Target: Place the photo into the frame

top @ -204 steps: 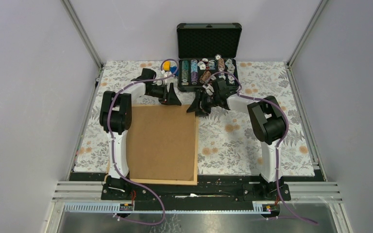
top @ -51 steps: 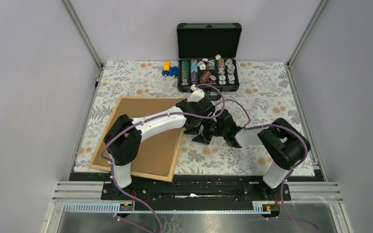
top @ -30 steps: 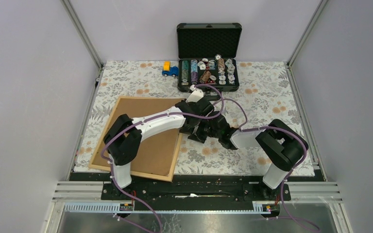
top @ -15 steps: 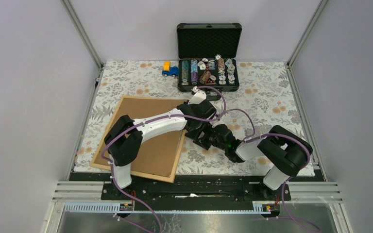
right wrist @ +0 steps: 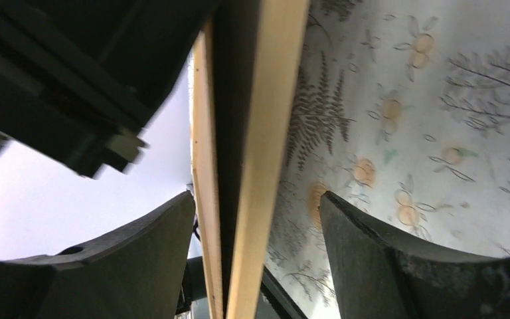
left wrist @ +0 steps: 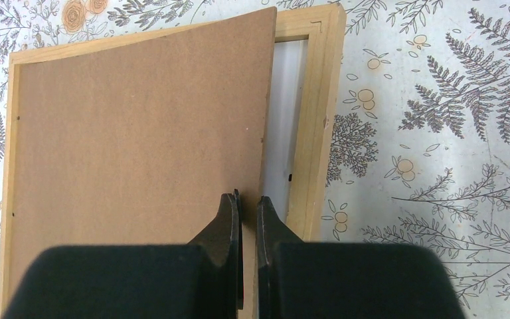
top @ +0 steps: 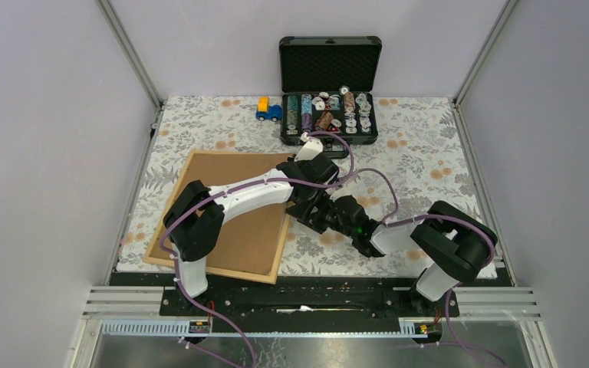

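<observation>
The left arm [top: 199, 230] rises from its base to a sharply bent elbow. Its white forearm reaches away and to the right, toward the middle of the workspace, with the wrist tipped so that the left gripper [left wrist: 247, 203] points downward. Its fingers [left wrist: 226, 219] are pinched almost together on the edge of a thin brown board [left wrist: 139, 119] (only a sliver of gap shows between them). The right arm [top: 456, 245] is folded low, its forearm stretched leftward, with the right gripper [right wrist: 257, 199] just beside the left one. The right gripper's fingers [right wrist: 139, 266] stand wide apart.
</observation>
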